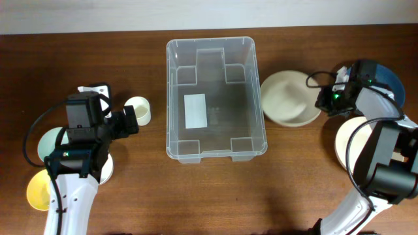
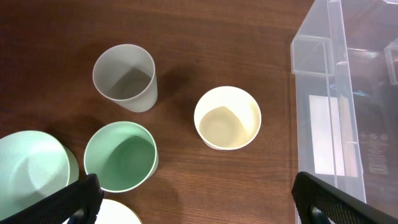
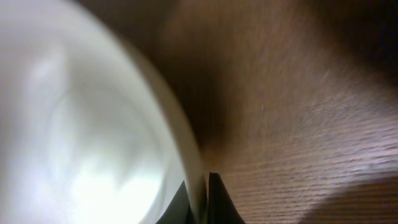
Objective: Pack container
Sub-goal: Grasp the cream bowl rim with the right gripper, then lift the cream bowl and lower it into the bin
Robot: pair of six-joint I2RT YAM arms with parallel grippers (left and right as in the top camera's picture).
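Note:
The container [image 1: 216,98] is a large clear plastic bin with a white label on its floor, standing empty in the table's middle; its corner shows in the left wrist view [image 2: 348,106]. My left gripper [image 1: 130,121] is open and empty, left of the container, above a cream cup [image 1: 138,110] [image 2: 227,118]. My right gripper [image 1: 324,102] is shut on the rim of a cream bowl [image 1: 287,98] [image 3: 74,124] right of the container. The bowl is being lifted off the table.
Left of the container stand a grey cup [image 2: 124,78], a green cup [image 2: 121,155], a pale green bowl [image 2: 28,168] and a yellow bowl [image 1: 38,190]. At the right are a blue bowl [image 1: 392,81] and a cream bowl [image 1: 349,140].

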